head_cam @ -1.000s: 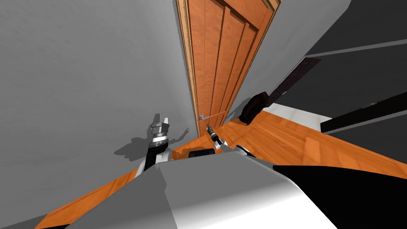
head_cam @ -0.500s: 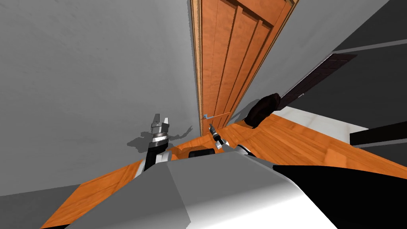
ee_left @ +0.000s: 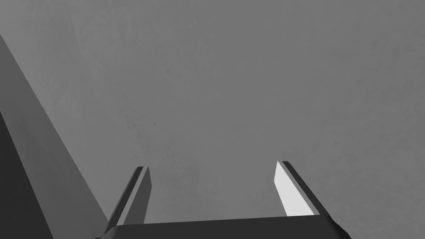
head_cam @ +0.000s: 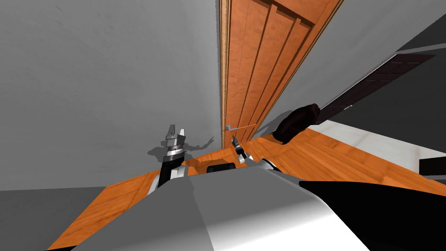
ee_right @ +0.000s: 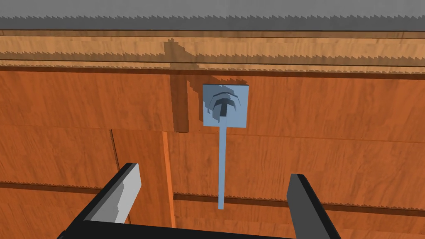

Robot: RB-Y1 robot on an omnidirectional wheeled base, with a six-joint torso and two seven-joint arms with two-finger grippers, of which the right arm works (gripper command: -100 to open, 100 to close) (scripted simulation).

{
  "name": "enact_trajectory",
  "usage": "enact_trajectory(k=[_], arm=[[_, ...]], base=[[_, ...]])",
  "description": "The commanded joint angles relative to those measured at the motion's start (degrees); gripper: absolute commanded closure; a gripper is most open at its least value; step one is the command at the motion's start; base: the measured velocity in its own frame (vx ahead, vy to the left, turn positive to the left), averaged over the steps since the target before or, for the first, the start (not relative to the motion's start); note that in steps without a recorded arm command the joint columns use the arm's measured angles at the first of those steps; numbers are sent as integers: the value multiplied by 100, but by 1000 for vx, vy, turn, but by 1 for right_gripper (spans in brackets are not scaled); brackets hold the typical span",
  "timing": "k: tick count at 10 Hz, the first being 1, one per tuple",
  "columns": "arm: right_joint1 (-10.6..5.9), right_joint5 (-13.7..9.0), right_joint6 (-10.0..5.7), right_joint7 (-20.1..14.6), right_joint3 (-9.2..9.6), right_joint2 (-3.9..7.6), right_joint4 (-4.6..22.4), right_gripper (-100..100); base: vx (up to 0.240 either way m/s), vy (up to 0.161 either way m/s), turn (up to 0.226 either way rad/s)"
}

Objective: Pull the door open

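right wrist: handle (ee_right: 222, 166) ahead of gripper (ee_right: 214, 172)

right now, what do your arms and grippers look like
The left gripper and right gripper each have two thin light grey blade fingers on a dark box. Left arm: ribbed silver wrist collar, black forearm. Right arm: white, dark joints.

A home hallway — panelled wooden door (head_cam: 257, 65), wood floor (head_cam: 331, 157), grey walls (head_cam: 109, 78).
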State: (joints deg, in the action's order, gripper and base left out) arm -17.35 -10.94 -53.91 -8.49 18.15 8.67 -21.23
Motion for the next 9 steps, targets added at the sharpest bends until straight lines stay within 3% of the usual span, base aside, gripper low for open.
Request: enact_trajectory(k=[1,2,3,4,6,7,9], arm=[[139,3,117,31,-31,45,-283,-100],[188,-3,111,40,-289,107,-272,-100],[188,-3,111,40,-289,107,-272,-100],[188,-3,111,40,-289,107,-445,-100],[188,-3,111,40,-289,107,-272,-100],[238,-10,104,50,-548,169,-260,-100],[238,-10,104,50,-548,169,-373,-100]], base=[[4,5,-19],[12,19,268],[13,10,148],[0,0,0],[0,0,0],[15,12,327],[15,2,51]])
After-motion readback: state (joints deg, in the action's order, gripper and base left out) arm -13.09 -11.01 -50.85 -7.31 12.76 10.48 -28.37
